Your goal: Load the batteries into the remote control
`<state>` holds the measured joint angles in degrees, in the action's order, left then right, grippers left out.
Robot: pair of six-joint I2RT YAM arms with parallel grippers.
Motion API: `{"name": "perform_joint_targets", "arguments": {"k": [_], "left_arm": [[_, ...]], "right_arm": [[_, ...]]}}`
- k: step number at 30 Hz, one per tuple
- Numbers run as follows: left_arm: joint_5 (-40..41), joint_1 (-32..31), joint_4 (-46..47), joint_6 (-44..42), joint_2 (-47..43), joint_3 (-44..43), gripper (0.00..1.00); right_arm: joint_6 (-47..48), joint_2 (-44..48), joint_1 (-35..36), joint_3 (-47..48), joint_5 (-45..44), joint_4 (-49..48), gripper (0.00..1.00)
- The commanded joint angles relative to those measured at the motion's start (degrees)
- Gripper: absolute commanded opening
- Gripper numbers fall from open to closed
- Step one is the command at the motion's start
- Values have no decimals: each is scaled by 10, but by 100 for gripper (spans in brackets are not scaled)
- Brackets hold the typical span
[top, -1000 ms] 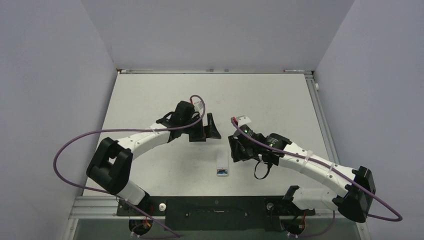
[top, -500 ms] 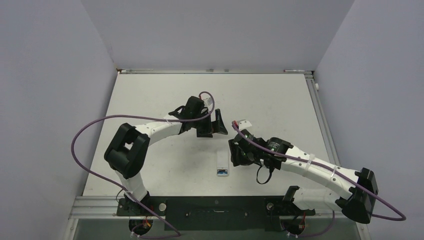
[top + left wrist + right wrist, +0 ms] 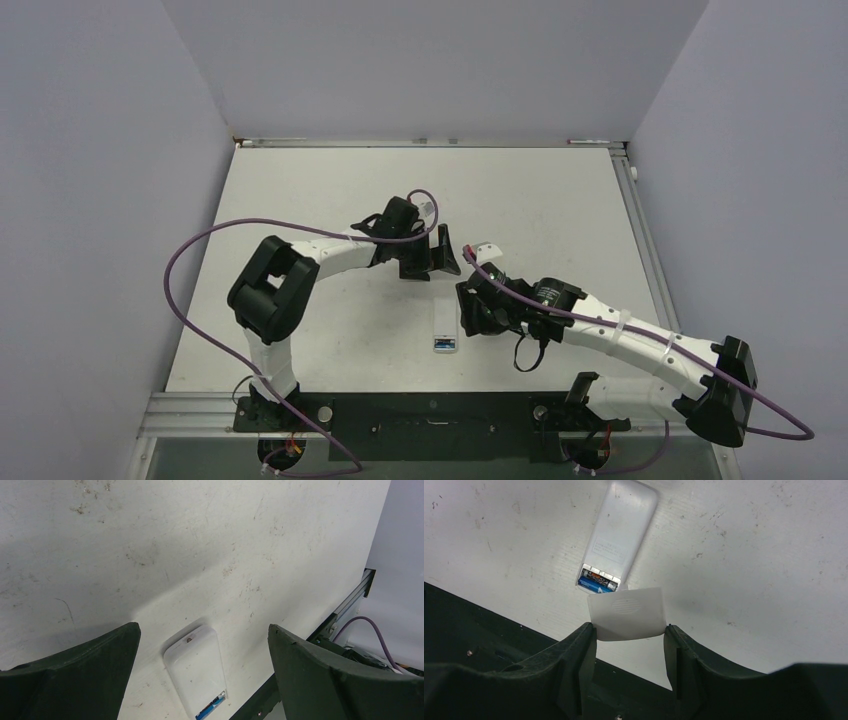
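Note:
The remote control (image 3: 445, 328) lies on the table with its plain white back up, between the two grippers. Its battery bay at the near end is uncovered, and a blue battery (image 3: 597, 584) lies inside it; the same battery (image 3: 212, 707) shows in the left wrist view. My right gripper (image 3: 629, 630) is shut on a small white square plastic piece (image 3: 627, 612), which hangs just off the bay end of the remote (image 3: 621, 530). My left gripper (image 3: 204, 630) stands wide open and empty above the far end of the remote (image 3: 195, 672).
The black mounting rail (image 3: 430, 410) runs along the table's near edge, close in front of the remote. Purple cables loop off both arms (image 3: 200, 290). Grey walls close in the table on three sides.
My left arm has swung to the right, bringing its open gripper over the far end of the remote. The right gripper has barely shifted and keeps hold of the white piece.

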<state>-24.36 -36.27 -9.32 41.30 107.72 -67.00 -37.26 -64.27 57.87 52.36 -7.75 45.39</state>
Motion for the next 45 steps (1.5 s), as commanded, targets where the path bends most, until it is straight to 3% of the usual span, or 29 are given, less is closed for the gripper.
{"name": "perform_joint_targets", "arguments": {"k": [1, 15, 26, 45], "left_arm": [[-5, -1, 25, -7, 5, 0, 98], [-11, -2, 39, -11, 11, 35, 100], [-42, -29, 48, -3, 38, 25, 88], [-56, -45, 100, 21, -23, 149, 83]], "right_arm": [[-9, 19, 9, -3, -15, -10, 17], [-13, 13, 17, -21, -8, -36, 17], [-20, 12, 21, -34, -8, -44, 17], [-37, -12, 36, -57, -3, -51, 17]]}}
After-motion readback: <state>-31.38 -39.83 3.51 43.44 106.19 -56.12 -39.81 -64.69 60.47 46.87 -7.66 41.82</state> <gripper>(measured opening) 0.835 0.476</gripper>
